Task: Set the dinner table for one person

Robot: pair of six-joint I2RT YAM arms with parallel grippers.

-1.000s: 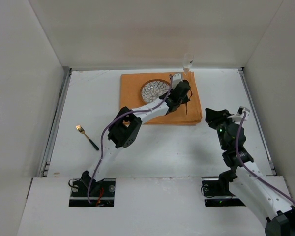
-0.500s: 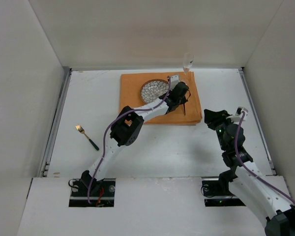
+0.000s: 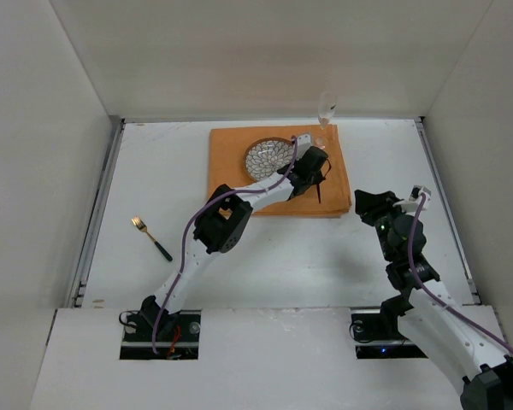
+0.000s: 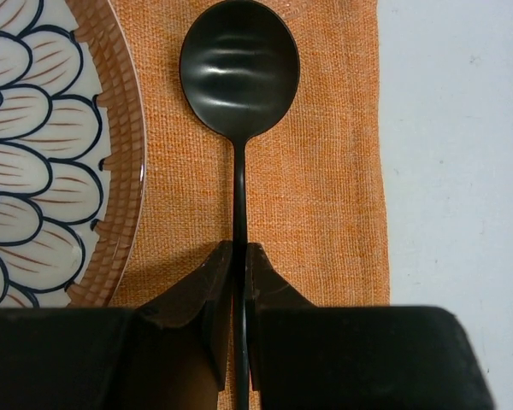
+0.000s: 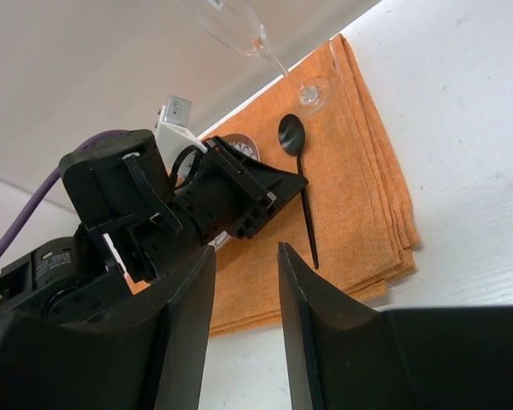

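Note:
My left gripper [image 3: 316, 169] is shut on the thin handle of a black spoon [image 4: 239, 68]. It holds the spoon low over the orange cloth [image 3: 231, 166], just right of the patterned plate [image 3: 265, 155]. In the left wrist view the spoon's bowl points away from the fingers [image 4: 207, 282], with the plate [image 4: 34, 154] to its left. The right wrist view shows the spoon [image 5: 292, 137] lengthwise on or just above the cloth [image 5: 359, 188]. My right gripper [image 3: 369, 205] is open and empty, near the cloth's right edge over the white dinner table [image 3: 282, 256].
A clear wine glass [image 3: 327, 107] stands at the cloth's far right corner, close to the spoon bowl; its foot shows in the right wrist view [image 5: 312, 90]. A gold fork with a dark handle [image 3: 151, 237] lies on the table's left side. Grey rails [image 3: 98, 213] line the side edges.
My left gripper has shifted slightly with the spoon, the handle now a little further left over the cloth. The right arm has not moved.

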